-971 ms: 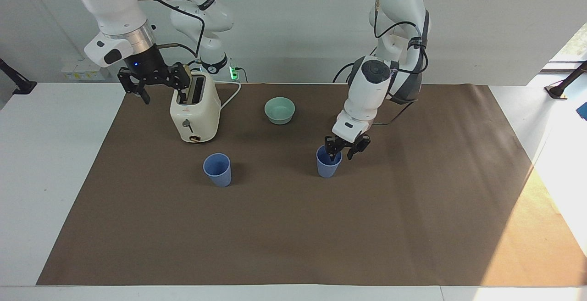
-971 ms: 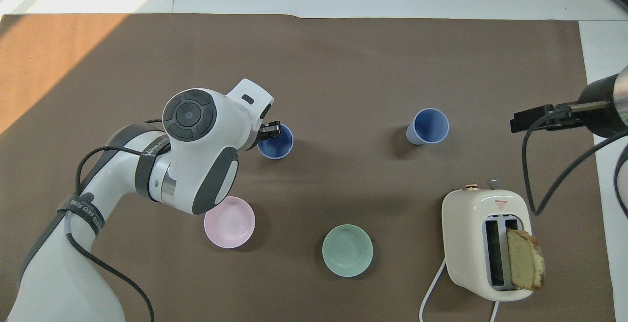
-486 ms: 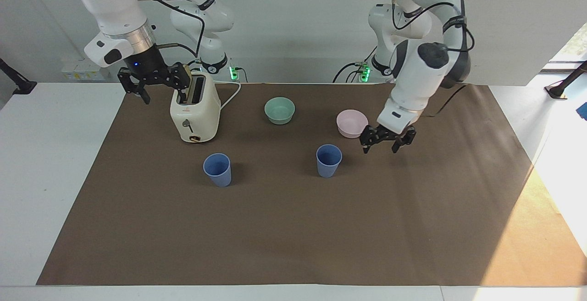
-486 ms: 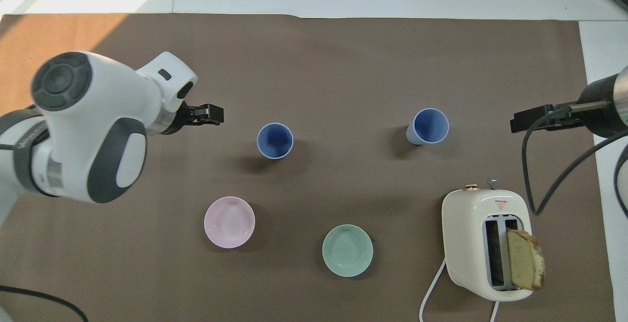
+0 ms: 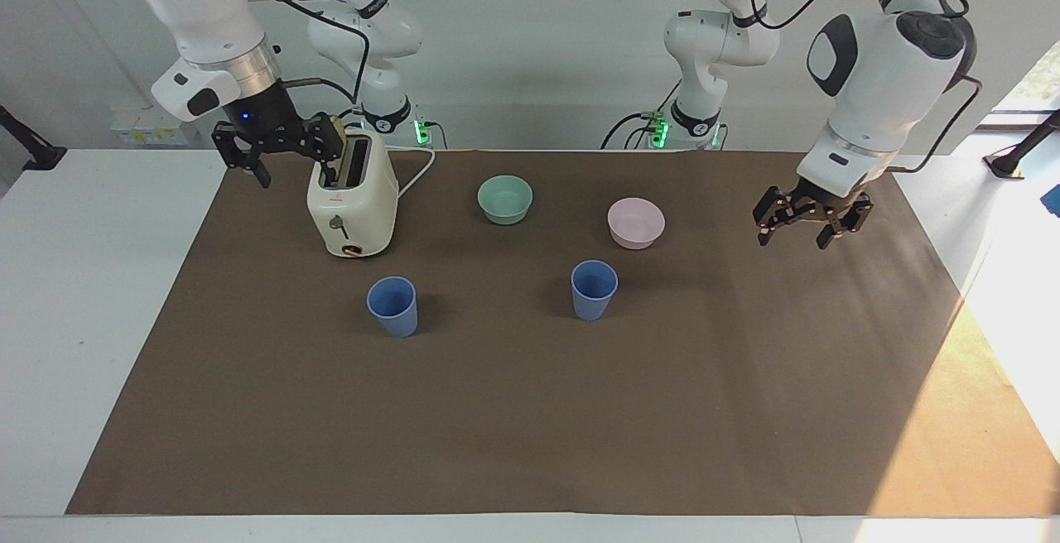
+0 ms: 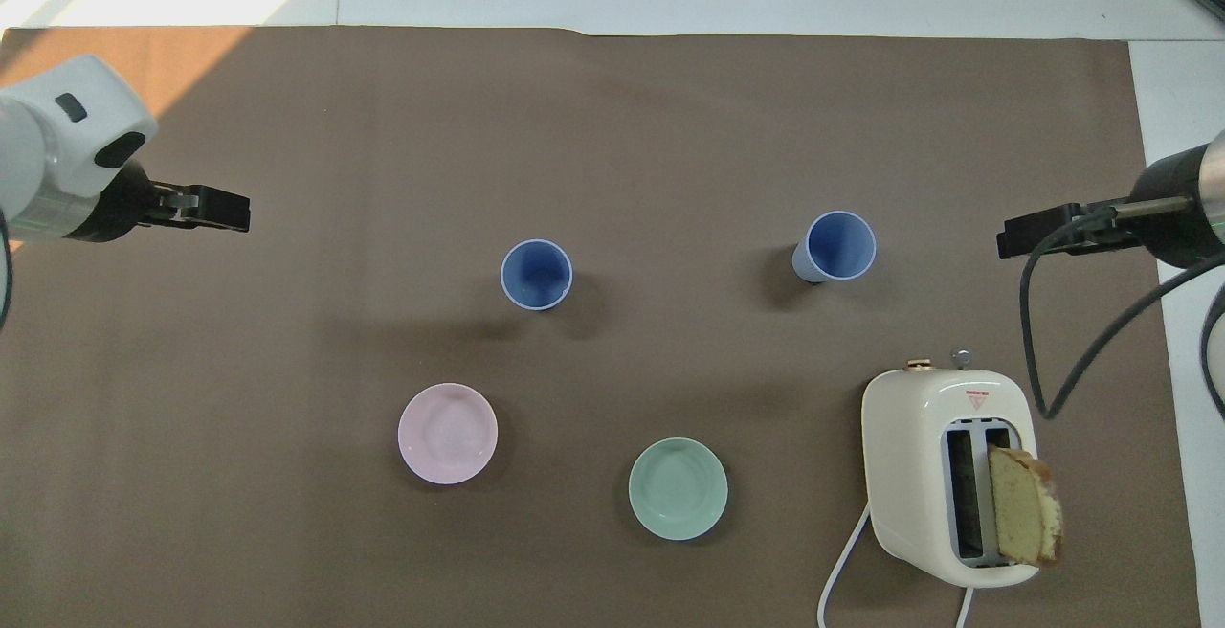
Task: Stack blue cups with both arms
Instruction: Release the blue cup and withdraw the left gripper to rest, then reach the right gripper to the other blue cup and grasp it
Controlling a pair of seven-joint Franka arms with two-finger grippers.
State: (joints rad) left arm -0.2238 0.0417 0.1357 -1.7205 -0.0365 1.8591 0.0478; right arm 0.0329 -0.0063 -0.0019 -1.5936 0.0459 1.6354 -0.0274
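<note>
We see both cups (image 5: 594,289) (image 5: 392,305) upright, apart, mid-desk; left tool (image 5: 811,223) open, empty, over the desk's left-arm end; right tool (image 5: 277,146) open by the toaster (image 5: 352,199).

A cream toaster (image 5: 352,199) stood on the brown mat (image 5: 530,410) toward the right arm's end, a bread slice (image 6: 1024,505) upright in one slot. A teal bowl (image 5: 505,199) and a pink bowl (image 5: 636,223) sat apart beside it.
</note>
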